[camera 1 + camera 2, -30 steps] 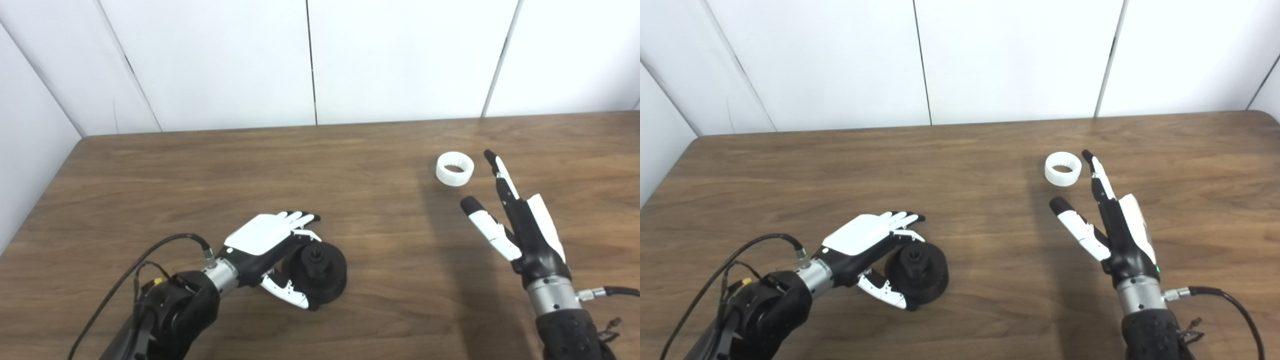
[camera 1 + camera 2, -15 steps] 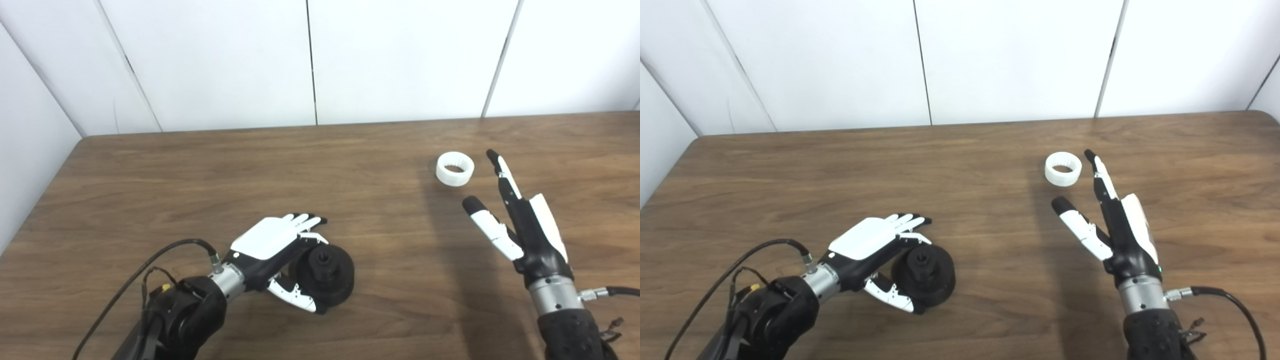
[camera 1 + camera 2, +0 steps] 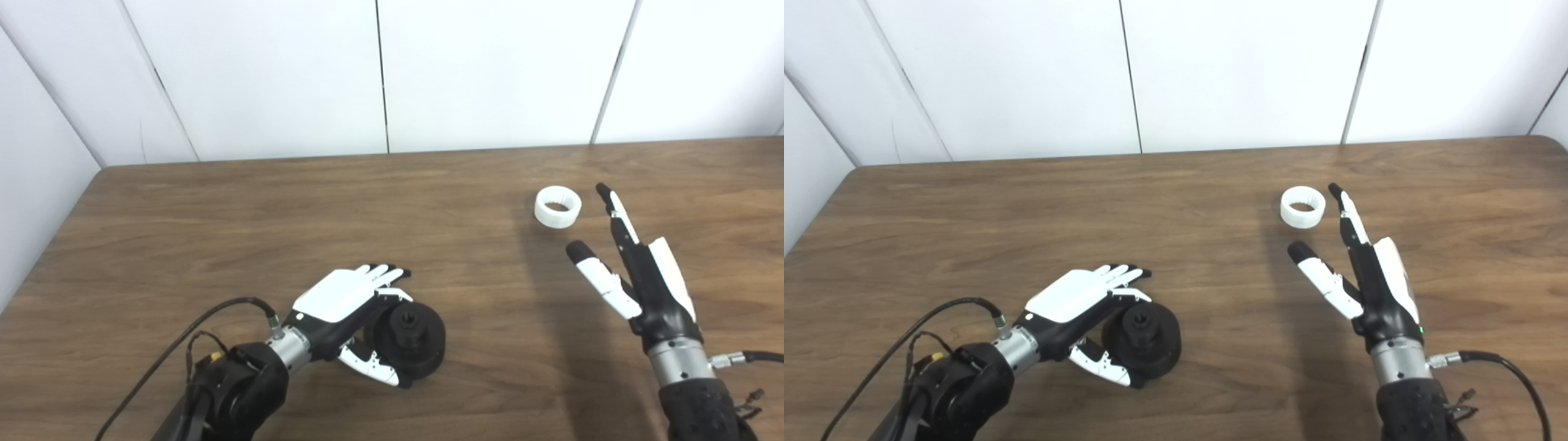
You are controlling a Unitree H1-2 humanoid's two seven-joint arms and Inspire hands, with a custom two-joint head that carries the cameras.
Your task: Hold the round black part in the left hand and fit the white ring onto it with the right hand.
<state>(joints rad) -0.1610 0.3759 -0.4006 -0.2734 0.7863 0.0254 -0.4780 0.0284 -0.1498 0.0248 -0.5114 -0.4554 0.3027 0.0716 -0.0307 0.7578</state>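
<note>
Two hands over table (image 3: 245, 208). L hand (image 3: 352, 306) cupped round black part (image 3: 409, 335) at front centre, thumb under, grip unclear, part on table. R hand (image 3: 1366, 269) spread, holding nothing, fingertips well above table. R-eye view also shows table's right corner.

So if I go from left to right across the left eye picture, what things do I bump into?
Left hand → round black part → white ring → right hand, all over the wooden table.
</note>
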